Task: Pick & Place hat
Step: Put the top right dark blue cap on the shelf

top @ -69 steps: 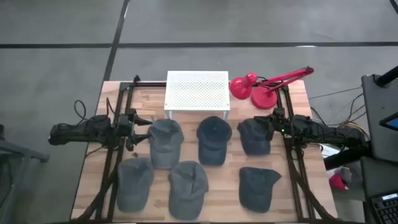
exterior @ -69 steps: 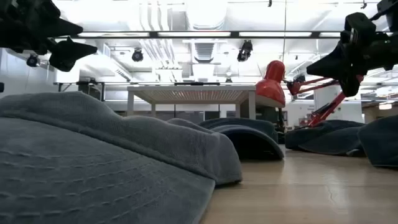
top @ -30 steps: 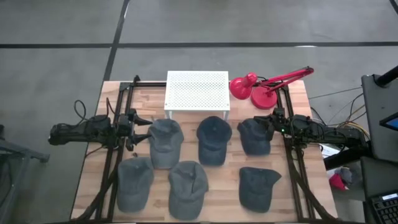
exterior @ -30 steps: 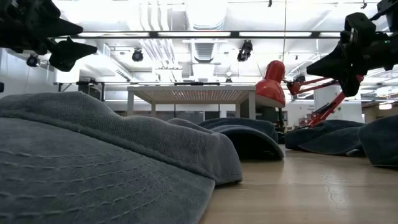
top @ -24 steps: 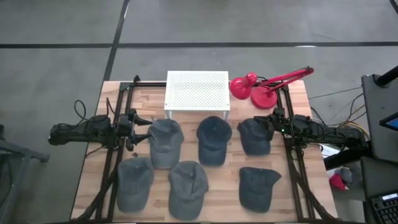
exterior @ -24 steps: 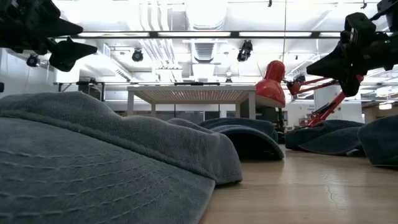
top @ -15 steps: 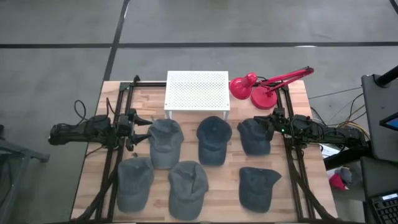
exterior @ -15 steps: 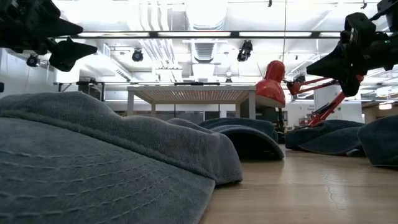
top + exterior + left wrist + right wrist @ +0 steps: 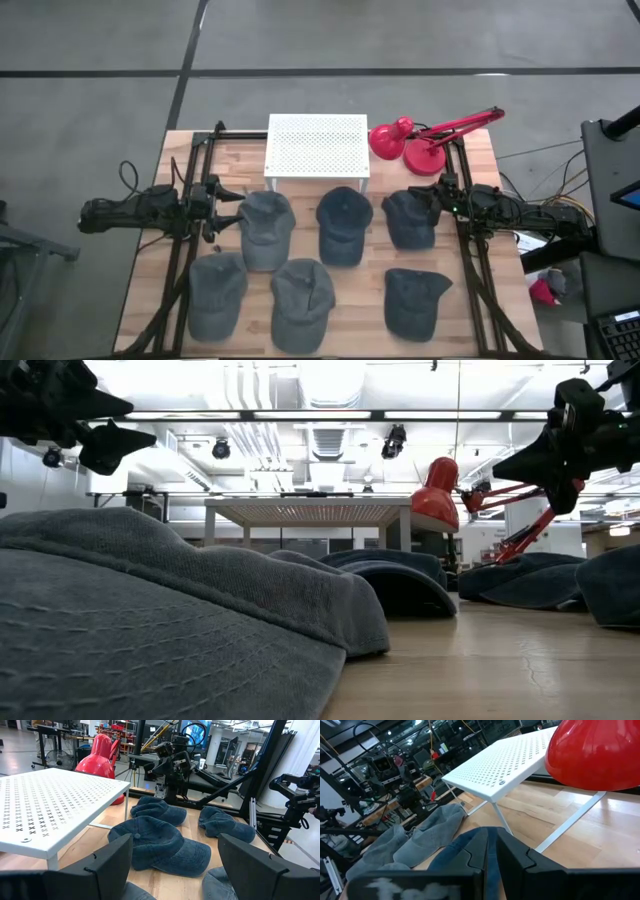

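Note:
Several dark grey caps lie crown up on the wooden table (image 9: 470, 150), in a far row (image 9: 343, 224) and a near row (image 9: 302, 303). My left gripper (image 9: 224, 205) is open and empty, in the air at the left of the far-left cap (image 9: 266, 228), and the far-middle cap shows between its fingers in the left wrist view (image 9: 160, 845). My right gripper (image 9: 432, 196) is shut and empty, in the air over the right edge of the far-right cap (image 9: 409, 218). In the low view both grippers, left (image 9: 112, 442) and right (image 9: 540, 460), are well above the table.
A white perforated rack (image 9: 317, 147) stands on thin legs at the far middle of the table. A red desk lamp (image 9: 410, 140) stands to its right, close to my right gripper. Black frame rails (image 9: 190, 250) run along both table sides.

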Controlling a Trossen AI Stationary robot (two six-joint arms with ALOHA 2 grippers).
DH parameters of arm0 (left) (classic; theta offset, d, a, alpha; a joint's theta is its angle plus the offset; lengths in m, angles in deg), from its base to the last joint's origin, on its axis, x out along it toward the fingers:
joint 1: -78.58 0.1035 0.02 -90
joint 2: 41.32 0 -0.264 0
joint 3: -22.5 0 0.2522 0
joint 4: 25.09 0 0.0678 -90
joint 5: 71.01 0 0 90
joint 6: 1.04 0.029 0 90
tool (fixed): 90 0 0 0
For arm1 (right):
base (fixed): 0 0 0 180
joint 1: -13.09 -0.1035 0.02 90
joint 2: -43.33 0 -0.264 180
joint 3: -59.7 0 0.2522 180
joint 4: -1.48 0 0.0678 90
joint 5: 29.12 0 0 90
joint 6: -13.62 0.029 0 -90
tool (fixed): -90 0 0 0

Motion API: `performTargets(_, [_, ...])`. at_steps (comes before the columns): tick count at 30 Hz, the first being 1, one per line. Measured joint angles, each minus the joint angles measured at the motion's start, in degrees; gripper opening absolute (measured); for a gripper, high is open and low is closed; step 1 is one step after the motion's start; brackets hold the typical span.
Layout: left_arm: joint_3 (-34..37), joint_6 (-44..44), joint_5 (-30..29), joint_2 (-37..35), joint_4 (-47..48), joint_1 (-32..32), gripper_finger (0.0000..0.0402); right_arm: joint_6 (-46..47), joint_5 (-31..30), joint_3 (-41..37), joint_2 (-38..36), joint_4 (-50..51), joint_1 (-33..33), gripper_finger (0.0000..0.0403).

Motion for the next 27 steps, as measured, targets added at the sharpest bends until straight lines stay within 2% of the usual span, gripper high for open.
performTargets(10, [0.0, 0.4, -0.02, 0.0, 0.0, 0.0, 0.0296, 0.42, 3.08, 2.27, 0.0, -1.33, 0.0, 0.0034])
performTargets(17, [0.0, 2.43, -0.02, 0.0, 0.0, 0.0, 0.0296, -3.37, 3.47, 8.69, 2.12, 1.01, 0.0, 0.0034])
performTargets(20, [0.0, 2.43, -0.02, 0.0, 0.01, 0.0, 0.0296, -3.54, 3.41, 14.38, 6.45, 8.11, 0.0, 0.0034])
performTargets(27, [0.02, 2.4, -0.02, 0.0, 0.0, 0.0, 0.0296, 0.62, 2.95, 29.87, 21.72, 35.27, 0.0, 0.0034])
